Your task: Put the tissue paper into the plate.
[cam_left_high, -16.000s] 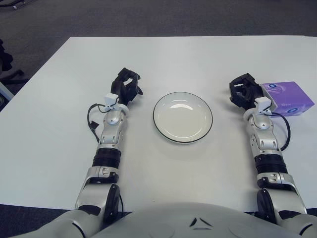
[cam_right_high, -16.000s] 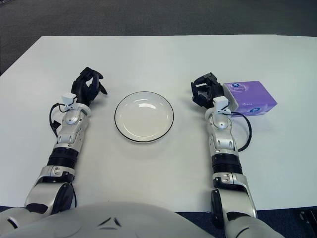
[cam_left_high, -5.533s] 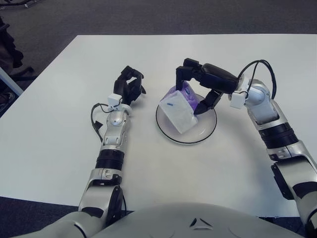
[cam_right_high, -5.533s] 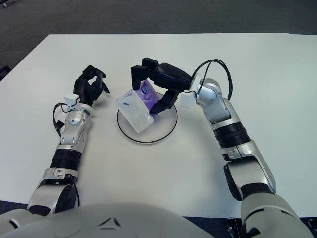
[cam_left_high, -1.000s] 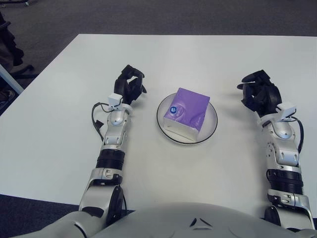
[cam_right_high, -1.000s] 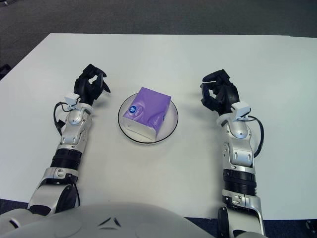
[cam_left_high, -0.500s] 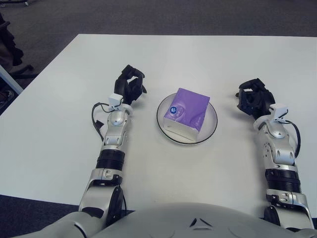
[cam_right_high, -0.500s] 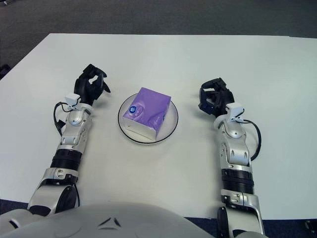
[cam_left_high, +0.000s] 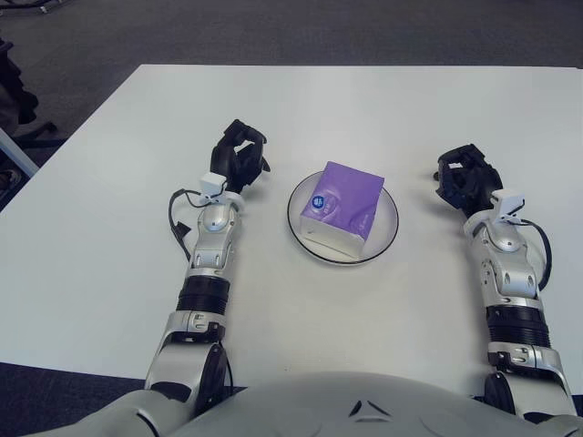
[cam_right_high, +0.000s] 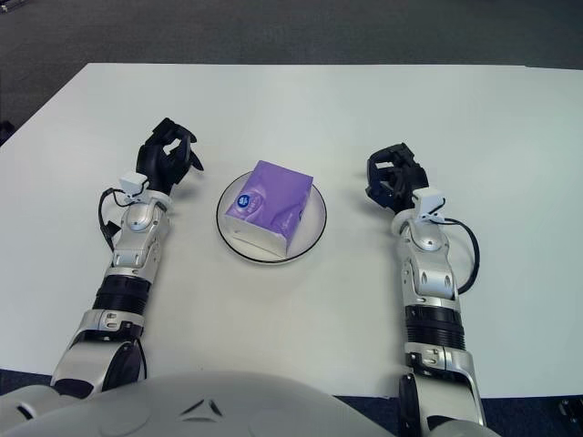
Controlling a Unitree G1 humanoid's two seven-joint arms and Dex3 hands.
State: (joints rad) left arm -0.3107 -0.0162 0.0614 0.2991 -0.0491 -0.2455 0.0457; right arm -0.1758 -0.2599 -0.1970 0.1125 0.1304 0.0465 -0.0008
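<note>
A purple tissue box point(cam_left_high: 342, 208) with a white side sits tilted inside the white, dark-rimmed plate point(cam_left_high: 388, 218) at the table's middle. My right hand point(cam_left_high: 465, 179) is to the right of the plate, apart from it, its black fingers curled and holding nothing. My left hand point(cam_left_high: 239, 160) shows to the left of the plate, fingers curled, also holding nothing.
The white table point(cam_left_high: 291, 109) stretches wide around the plate, with its far edge against dark carpet point(cam_left_high: 273, 27). Black cables loop beside both forearms. A dark chair base point(cam_left_high: 14, 100) shows past the table's left edge.
My right hand has shifted slightly after drawing back from the plate. The tissue box has moved from beside the right hand onto the plate, and the left hand has barely moved.
</note>
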